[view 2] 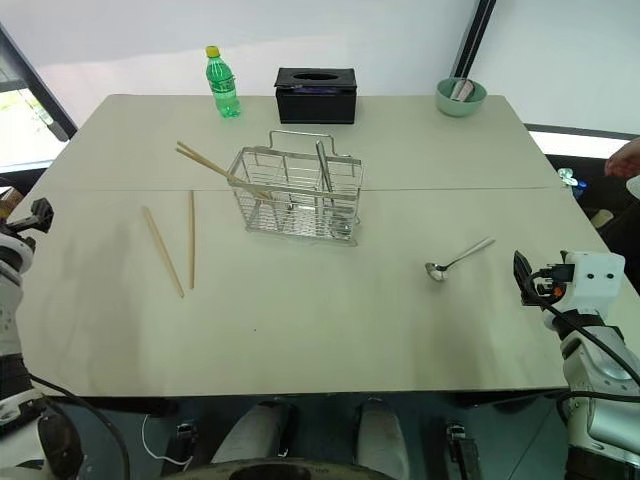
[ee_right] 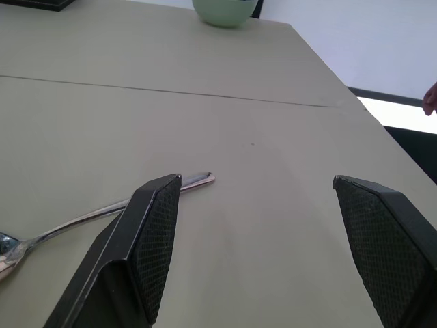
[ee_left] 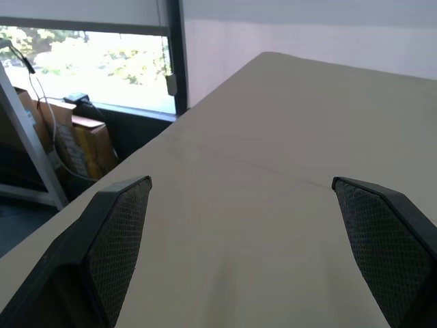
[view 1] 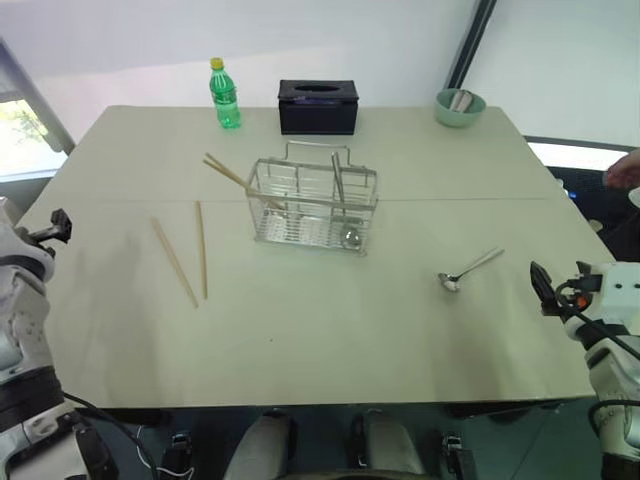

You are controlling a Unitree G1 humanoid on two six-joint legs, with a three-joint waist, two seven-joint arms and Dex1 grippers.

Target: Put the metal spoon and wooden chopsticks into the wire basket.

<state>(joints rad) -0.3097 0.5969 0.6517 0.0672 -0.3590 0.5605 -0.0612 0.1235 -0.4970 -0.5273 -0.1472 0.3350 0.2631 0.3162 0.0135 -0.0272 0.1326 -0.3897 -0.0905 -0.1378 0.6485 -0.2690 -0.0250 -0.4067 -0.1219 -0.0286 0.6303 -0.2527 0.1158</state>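
I had both arms parked wide at the table's sides, clear of the work, which I judged a sensible ready stance before any reach. The left gripper point(ee_left: 239, 253) stood with its black fingers spread apart and nothing between them, hovering over the left edge; the right gripper point(ee_right: 266, 253) was likewise spread and empty at the right edge. The small shiny metal spoon point(view 1: 468, 270) lay flat on the table just ahead of the right gripper, bowl toward me and handle angled away, so I judged it the right arm's natural first pick. Two pale wooden chopsticks point(view 1: 186, 258) lay loose on the left half, near each other but not touching, nearer the left arm. Another pair point(view 1: 232, 177) already leaned in the rectangular silvery wire basket point(view 1: 313, 205), their ends poking out over its left rim, and something shiny point(view 1: 350, 238) sat at its right end. The basket stood upright mid-table. The surface was a broad beige table point(view 1: 320, 340) with a seam across it; along the far edge stood a green plastic bottle point(view 1: 224, 94), a black tissue box point(view 1: 318, 106) and a pale green bowl point(view 1: 459, 107). White walls and a bright window lay beyond, and a person's hand point(view 1: 622, 170) showed at the right.
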